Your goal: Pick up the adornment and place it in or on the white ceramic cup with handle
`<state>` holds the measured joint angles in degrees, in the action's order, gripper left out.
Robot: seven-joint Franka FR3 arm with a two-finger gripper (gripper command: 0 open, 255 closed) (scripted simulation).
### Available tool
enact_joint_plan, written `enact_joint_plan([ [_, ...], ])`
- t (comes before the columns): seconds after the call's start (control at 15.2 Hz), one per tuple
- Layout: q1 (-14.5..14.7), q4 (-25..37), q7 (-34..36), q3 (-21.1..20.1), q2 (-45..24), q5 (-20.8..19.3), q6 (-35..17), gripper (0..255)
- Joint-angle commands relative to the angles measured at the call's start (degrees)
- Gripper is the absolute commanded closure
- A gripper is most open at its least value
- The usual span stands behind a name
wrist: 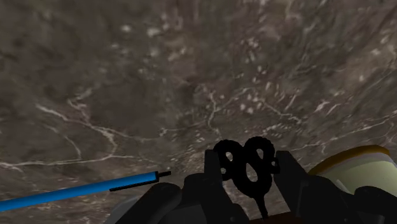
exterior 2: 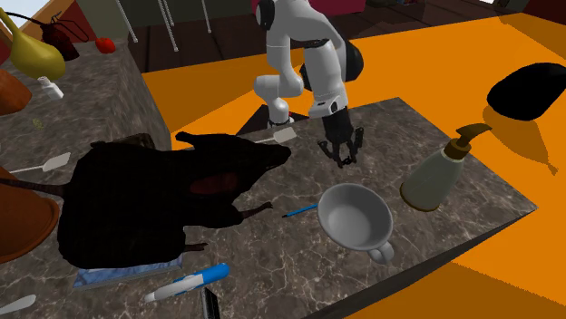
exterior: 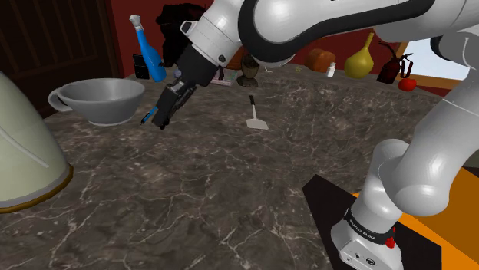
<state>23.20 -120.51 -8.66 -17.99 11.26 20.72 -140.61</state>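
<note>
Gripper: the gripper (exterior: 163, 120) is clenched on the adornment. By my reading it hangs clear of the counter (exterior: 230, 192), fairly near the edge by the stand.
Adornment: the adornment (wrist: 247, 162) is black, with two rounded loops side by side. It is clasped between the two fingers (wrist: 213, 173), and the loops span the gap from one finger to the other. It is off the counter, not resting on it.
Pen: a blue pen (exterior 2: 299, 210) lies flat on the counter just past the fingertips. Its length runs past the cup, on the side toward the gripper.
Cup: the cup (exterior: 100, 98) is pale grey and as wide as a bowl. It stands upright with its mouth open upward, close to the counter edge farthest from the stand. Its handle is on the side turned away from the gripper.
Direction: from the gripper the cup lies onward, away from the stand and toward the shoulder view's left. Its near rim is still some way from the fingers, and the mouth is not yet under them.
Next move: judged from this, it is a short carry outward over the near rim, followed by a release. The mouth is far wider than the adornment, so how the loops are turned should matter little.
Risk: a low carry could clip the near rim or nudge the pen.
Bottle: a cream pump bottle (exterior 2: 435, 172) stands farther along the same far edge, toward a corner. It is apart from the cup.
</note>
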Motion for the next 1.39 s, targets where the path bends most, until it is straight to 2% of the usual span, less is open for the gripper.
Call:
enact_joint_plan([
  [0.0,-0.2,1.4,0.5,0.0,0.2,-0.4,1.6,255],
  [1.32,-1.3,16.4,4.9,0.5,-0.1,-3.8,16.0,255],
])
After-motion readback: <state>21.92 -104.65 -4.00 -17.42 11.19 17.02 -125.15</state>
